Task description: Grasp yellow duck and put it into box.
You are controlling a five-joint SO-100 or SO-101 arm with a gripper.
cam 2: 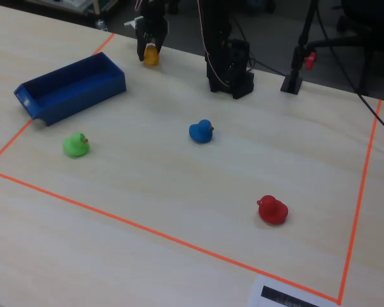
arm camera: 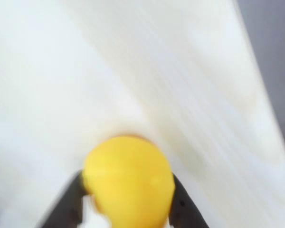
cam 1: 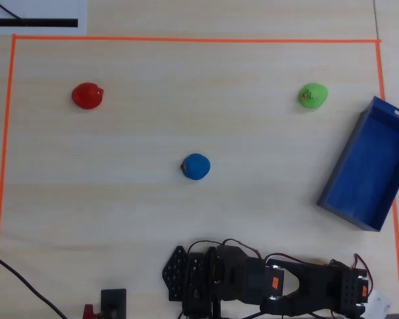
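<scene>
On my wrist view the tool (arm camera: 128, 209) is clamped on the yellow duck (arm camera: 128, 183): a dark finger (arm camera: 69, 202) presses each side of it at the bottom centre of the frame, with pale, blurred counter (arm camera: 133, 71) behind. In the fixed view I see the same tool (cam 2: 151, 52) at the upper left, hanging with the yellow duck (cam 2: 152, 55) between its fingers, just above the counter (cam 2: 179, 185) and near the orange tape line (cam 2: 115, 220).

The box (cam 2: 70, 86) sits at the left of the fixed view, near the duck but apart from it; I see nothing inside it. In the overhead view the box (cam 1: 369, 166) lies at the right edge, and the arm (cam 1: 266, 282) fills the bottom of the frame; I cannot make out the duck there.

The green duck (cam 2: 75, 145), blue duck (cam 2: 201, 131) and red duck (cam 2: 271, 210) stand well apart on the counter.
</scene>
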